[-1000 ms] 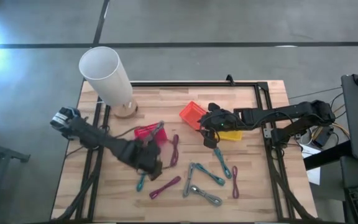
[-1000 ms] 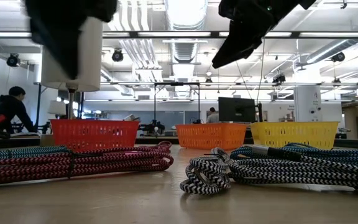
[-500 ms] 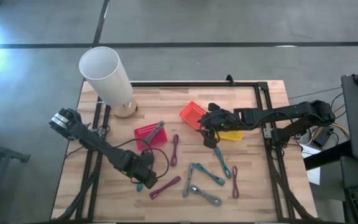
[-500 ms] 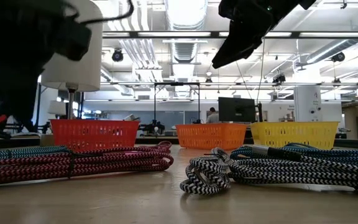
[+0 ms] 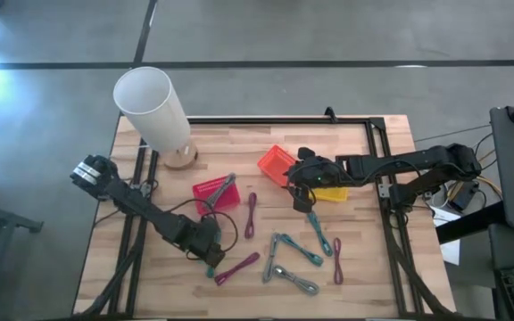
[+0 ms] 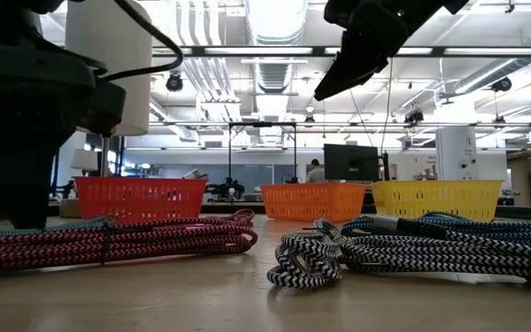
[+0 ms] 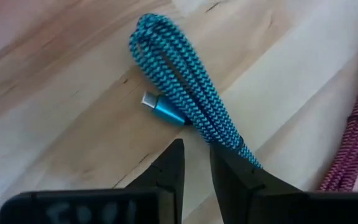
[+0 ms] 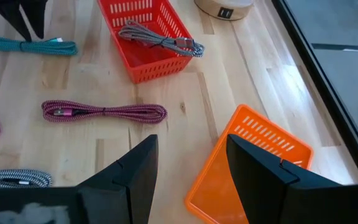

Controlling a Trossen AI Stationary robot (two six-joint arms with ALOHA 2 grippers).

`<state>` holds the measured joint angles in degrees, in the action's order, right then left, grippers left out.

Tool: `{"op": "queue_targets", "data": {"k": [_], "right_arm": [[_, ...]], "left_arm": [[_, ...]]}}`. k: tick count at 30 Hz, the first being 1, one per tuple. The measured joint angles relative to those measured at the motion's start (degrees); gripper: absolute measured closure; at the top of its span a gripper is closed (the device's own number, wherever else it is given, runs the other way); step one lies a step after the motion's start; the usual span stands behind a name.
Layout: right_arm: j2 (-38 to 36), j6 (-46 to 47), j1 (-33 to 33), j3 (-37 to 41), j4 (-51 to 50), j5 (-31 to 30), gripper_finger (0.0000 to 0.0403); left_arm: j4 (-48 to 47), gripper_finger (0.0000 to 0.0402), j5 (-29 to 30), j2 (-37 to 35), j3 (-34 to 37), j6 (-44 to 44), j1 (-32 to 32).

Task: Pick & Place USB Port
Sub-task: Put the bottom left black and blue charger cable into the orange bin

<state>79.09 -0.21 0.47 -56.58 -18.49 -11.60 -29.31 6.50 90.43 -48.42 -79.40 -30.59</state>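
Teal cable, the bundle with the USB plug, lies flat on the wooden table at the near left, plug tip bare on the wood beside the coil. Left gripper is low right over one end of it. Fingers are a narrow gap apart with nothing seen between them, and the cable's tail runs under one fingertip. Cannot tell if that finger touches it. In the high view the same gripper covers most of the bundle, with a magenta cable just to its right.

Right gripper hangs above the table at centre right, fingers wide apart and empty, over the edge of the orange basket, which sits tilted. Yellow basket is just right of it.

Red basket sits mid-table, far of the left gripper, with a grey cable inside. More loose cables lie near centre: a second magenta cable, another teal one, a grey-white one. White lamp stands at the far left corner.
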Motion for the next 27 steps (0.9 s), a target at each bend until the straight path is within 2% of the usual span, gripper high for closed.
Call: {"op": "queue_targets", "data": {"k": [11,18,27], "right_arm": [[0.0,0.1,0.0,0.0,0.4,0.0,0.0216],[0.0,0.2,0.0,0.0,0.7,0.0,0.0216],[-0.1,0.2,0.0,0.0,0.7,0.0,0.0216]], "left_arm": [[1.3,0.0330,1.0,-0.5,-1.7,-0.3,0.2],[2.1,0.0330,2.6,-0.5,0.5,-2.6,0.5],[9.6,0.0330,3.0,-0.5,3.4,-1.9,0.5]]}}
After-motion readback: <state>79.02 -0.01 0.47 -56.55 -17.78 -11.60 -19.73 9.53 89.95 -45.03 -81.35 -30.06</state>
